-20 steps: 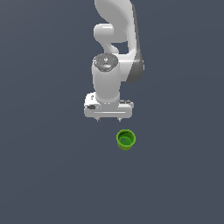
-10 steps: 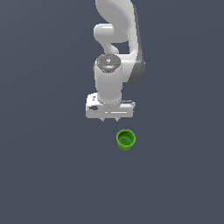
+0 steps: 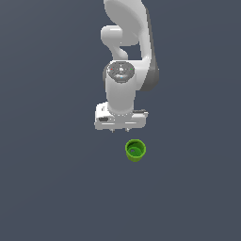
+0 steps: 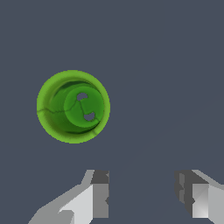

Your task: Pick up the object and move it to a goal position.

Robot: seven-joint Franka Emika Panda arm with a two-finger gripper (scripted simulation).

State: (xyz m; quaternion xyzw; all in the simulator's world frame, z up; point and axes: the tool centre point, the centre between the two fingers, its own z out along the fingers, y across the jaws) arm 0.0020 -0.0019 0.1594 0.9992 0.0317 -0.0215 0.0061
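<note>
Tool: the white two-fingered tool (image 4: 142,194) hangs with fingers (image 4: 98,192) spread apart, holding and touching nothing.
Cup: the small bright green flared-rim cup (image 3: 135,150) stands upright on the dark grey counter (image 3: 56,188), near the tool (image 3: 120,128).

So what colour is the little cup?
Bright green cup, best seen in the wrist view.
</note>
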